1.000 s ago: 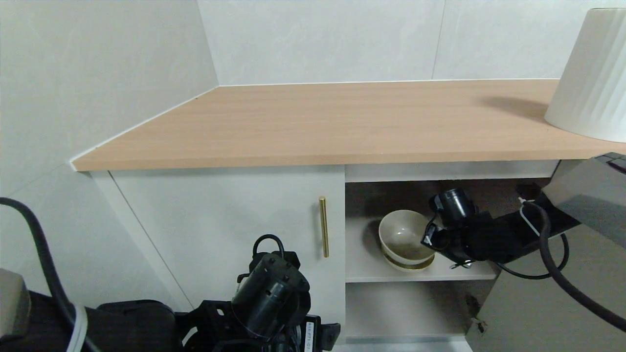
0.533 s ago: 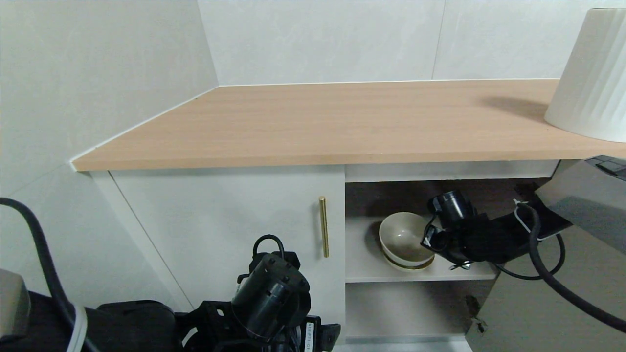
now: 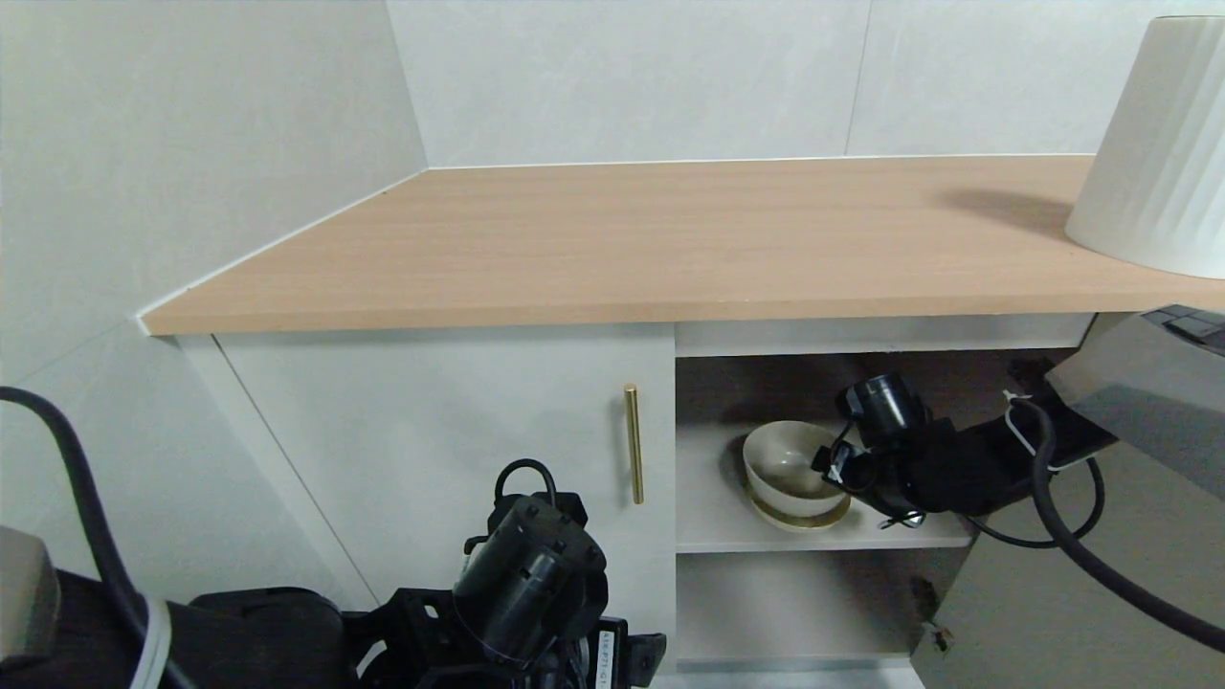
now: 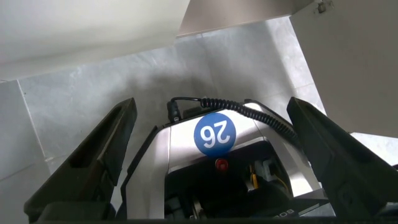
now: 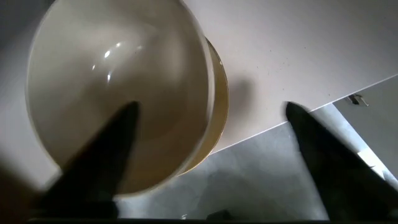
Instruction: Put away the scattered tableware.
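1. Head view: The bowl [image 3: 790, 469] stands upright on a gold-edged plate [image 3: 802, 522] on the upper shelf [image 3: 713, 517] of the open cupboard under the desk [image 3: 612, 239]. The right gripper [image 3: 825, 464] sits at the bowl's right rim. The arm behind it hides the contact, so I cannot tell whether it touches.
2. Left wrist view: The left gripper [image 4: 211, 104] has its jaws spread wide and holds nothing. It is well apart from the shelf.
3. Right wrist view: The right jaws are parted, with one over the bowl's hollow and the other outside it, above the shelf. The rim lies between them. Both are blurred, so contact is unclear.
4. Handling: The bowl looks like glazed ceramic, so it is probably stiff, smooth, rather slippery and apt to chip if knocked. Pinching its wall at the rim seems the surest hold.
5. Hidden: Most of the plate lies under the bowl, leaving a thin lip to grasp.
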Controlling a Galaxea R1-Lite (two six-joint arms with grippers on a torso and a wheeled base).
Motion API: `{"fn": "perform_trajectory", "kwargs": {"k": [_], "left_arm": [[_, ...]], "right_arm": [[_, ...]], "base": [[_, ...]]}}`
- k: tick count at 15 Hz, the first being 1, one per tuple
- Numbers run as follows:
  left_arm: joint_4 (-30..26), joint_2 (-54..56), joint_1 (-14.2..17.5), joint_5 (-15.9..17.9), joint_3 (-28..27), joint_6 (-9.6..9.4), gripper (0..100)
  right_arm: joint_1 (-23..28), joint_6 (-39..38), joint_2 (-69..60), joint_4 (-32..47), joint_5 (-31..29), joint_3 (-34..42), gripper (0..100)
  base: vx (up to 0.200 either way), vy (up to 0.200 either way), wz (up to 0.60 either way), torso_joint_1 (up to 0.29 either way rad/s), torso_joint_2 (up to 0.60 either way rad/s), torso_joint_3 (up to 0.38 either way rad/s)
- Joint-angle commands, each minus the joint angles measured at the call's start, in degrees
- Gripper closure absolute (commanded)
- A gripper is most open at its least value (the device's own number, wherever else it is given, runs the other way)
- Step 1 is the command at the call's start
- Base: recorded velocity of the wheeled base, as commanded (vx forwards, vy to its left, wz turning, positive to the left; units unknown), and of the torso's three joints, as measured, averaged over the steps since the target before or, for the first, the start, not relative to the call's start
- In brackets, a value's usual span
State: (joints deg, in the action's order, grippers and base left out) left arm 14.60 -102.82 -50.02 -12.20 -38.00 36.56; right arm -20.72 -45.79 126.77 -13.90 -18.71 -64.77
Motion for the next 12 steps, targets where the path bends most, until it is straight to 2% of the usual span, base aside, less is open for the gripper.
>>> {"fn": "perform_trajectory", "kwargs": {"k": [1, 5, 8, 10, 12], "left_arm": [[-0.1, 0.2, 0.0, 0.0, 0.0, 0.00, 0], [-1.0, 3.1, 0.7, -0.1, -0.1, -0.44, 0], [-4.8, 8.3, 2.7, -0.2, -0.4, -3.69, 0], [-6.5, 11.7, 3.3, -0.2, -0.5, -5.71, 0], [-7.7, 13.5, 4.1, -0.1, -1.0, -7.73, 0]], "right_arm": [[0.0, 0.0, -0.4, 0.0, 0.0, 0.1, 0], [-2.0, 1.8, -6.4, 0.7, 2.0, 4.0, 0], [-6.5, 15.9, -20.1, 3.5, 12.4, 14.0, 0], [-10.1, 19.8, -28.7, 10.6, 14.5, 16.0, 0], [-13.9, 21.0, -35.0, 20.7, 14.5, 14.2, 0]], "base": [[0.000, 0.000, 0.00, 0.000, 0.00, 0.000], [0.000, 0.000, 0.00, 0.000, 0.00, 0.000], [0.000, 0.000, 0.00, 0.000, 0.00, 0.000], [0.000, 0.000, 0.00, 0.000, 0.00, 0.000], [0.000, 0.000, 0.00, 0.000, 0.00, 0.000]]}}
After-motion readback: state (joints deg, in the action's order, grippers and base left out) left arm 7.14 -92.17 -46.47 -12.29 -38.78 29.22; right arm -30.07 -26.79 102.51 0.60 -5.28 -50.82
